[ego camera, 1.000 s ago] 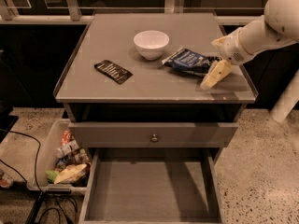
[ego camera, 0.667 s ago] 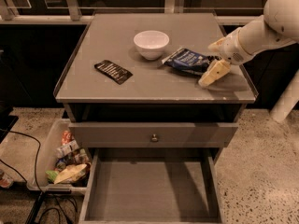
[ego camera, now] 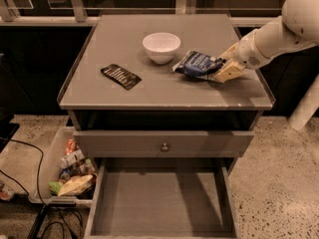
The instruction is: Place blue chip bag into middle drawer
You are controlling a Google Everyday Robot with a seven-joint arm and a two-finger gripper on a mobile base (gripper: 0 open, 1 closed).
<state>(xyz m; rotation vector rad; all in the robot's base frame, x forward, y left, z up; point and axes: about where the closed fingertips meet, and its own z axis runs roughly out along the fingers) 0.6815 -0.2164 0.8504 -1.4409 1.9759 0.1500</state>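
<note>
The blue chip bag (ego camera: 197,63) lies crumpled on the grey cabinet top (ego camera: 129,96), right of the white bowl (ego camera: 161,47). My gripper (ego camera: 223,66) reaches in from the right on a white arm (ego camera: 279,31) and its cream fingers (ego camera: 228,71) are at the bag's right end, touching it. The middle drawer (ego camera: 159,203) stands pulled open below, its flat floor bare.
A flat black packet (ego camera: 120,76) lies at the left of the top. A shut drawer front with a round knob (ego camera: 164,147) sits above the open drawer. A bin of snacks (ego camera: 67,168) stands on the floor at the left. Cables (ego camera: 30,183) run beside it.
My gripper has moved a little left and in onto the bag's right end. The bag itself has barely shifted.
</note>
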